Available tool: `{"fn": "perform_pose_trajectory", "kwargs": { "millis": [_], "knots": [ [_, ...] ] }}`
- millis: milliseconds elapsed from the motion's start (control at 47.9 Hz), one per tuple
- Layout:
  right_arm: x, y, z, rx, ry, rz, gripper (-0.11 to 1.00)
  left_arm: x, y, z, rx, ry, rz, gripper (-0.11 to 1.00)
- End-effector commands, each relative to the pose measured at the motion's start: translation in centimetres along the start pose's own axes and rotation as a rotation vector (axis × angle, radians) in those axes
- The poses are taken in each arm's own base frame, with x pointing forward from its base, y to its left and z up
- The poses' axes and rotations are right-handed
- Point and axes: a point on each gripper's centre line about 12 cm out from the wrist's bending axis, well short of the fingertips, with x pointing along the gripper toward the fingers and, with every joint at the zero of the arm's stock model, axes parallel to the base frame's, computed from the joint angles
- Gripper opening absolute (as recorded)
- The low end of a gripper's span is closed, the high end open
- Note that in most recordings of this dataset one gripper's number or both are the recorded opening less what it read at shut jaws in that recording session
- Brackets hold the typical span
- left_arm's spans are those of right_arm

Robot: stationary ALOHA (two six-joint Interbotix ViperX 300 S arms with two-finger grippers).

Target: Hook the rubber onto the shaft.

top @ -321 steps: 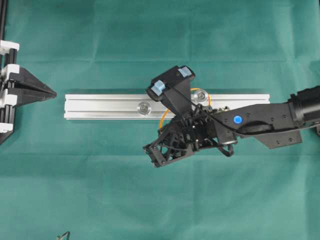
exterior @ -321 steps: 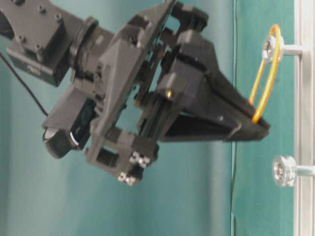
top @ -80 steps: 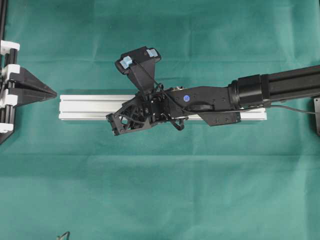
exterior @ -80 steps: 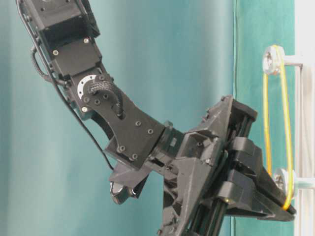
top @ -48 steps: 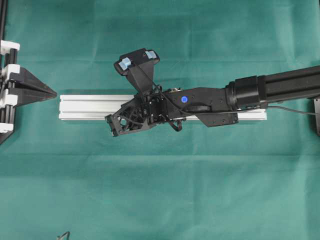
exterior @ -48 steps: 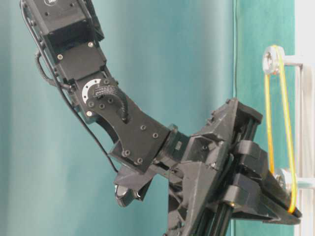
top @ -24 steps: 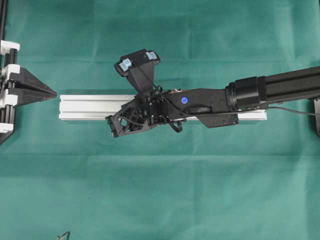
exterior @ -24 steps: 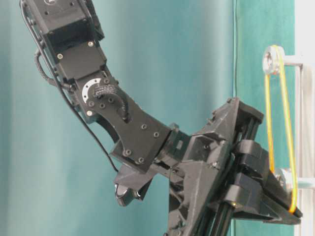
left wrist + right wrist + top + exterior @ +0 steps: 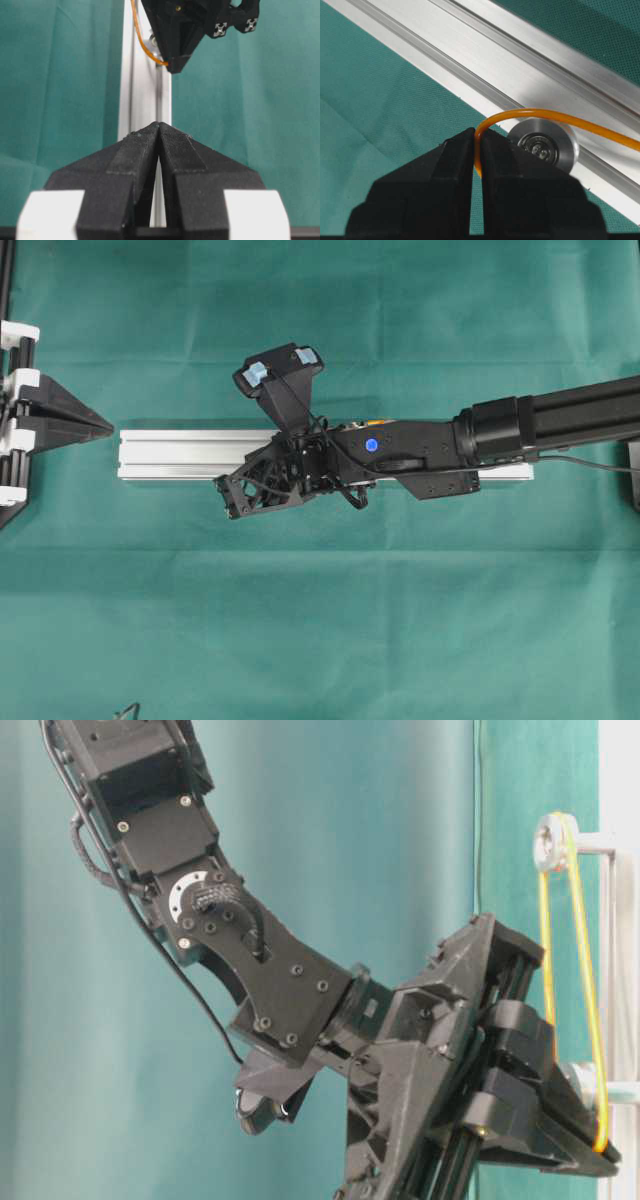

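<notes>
Orange rubber band [image 9: 555, 118] is staying stretched past the nearer shaft [image 9: 544, 141], pinched in my right claw [image 9: 476, 150], barely shifting.

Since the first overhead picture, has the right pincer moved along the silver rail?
Yes. The right pincer, shut on the rubber band, has travelled left along the rail, from near the right roller to past the left one.
</notes>
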Motion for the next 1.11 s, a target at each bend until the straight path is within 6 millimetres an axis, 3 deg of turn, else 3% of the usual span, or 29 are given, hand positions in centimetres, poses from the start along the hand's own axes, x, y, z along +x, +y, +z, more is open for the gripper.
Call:
{"fn": "perform_pose_trajectory", "kwargs": {
  "millis": [0, 1086],
  "knots": [
    [-0.4, 0.2, -0.9, 0.003, 0.016, 0.000, 0.06, -0.4, 0.0, 1.2, 0.005, -0.032, 0.001, 0.00],
    [-1.0, -1.2, -2.1, 0.009, 0.046, -0.040, 0.06, -0.4, 0.0, 1.2, 0.005, -0.035, 0.001, 0.00]
  ]
}}
